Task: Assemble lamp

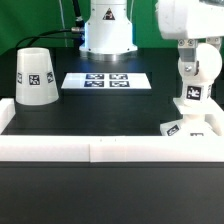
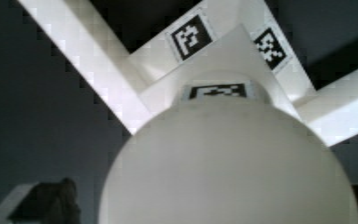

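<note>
The white bulb (image 2: 211, 160) stands upright on the flat square base (image 2: 190, 38), round head toward the wrist camera, its marker showing on the neck. In the exterior view the bulb (image 1: 191, 100) and base (image 1: 196, 125) sit at the right front corner, against the white border rail. My gripper (image 1: 192, 86) hangs straight down over the bulb's head. In the wrist view one dark finger (image 2: 43, 200) shows beside the head with a small gap; the other finger shows at the right edge, close beside the bulb. The cone shade (image 1: 35, 75) stands apart at the exterior view's left.
The marker board (image 1: 105, 81) lies flat at the back middle of the black table. The white border rail (image 1: 100, 148) runs along the front and up both sides. The robot's base (image 1: 107, 30) stands behind the marker board.
</note>
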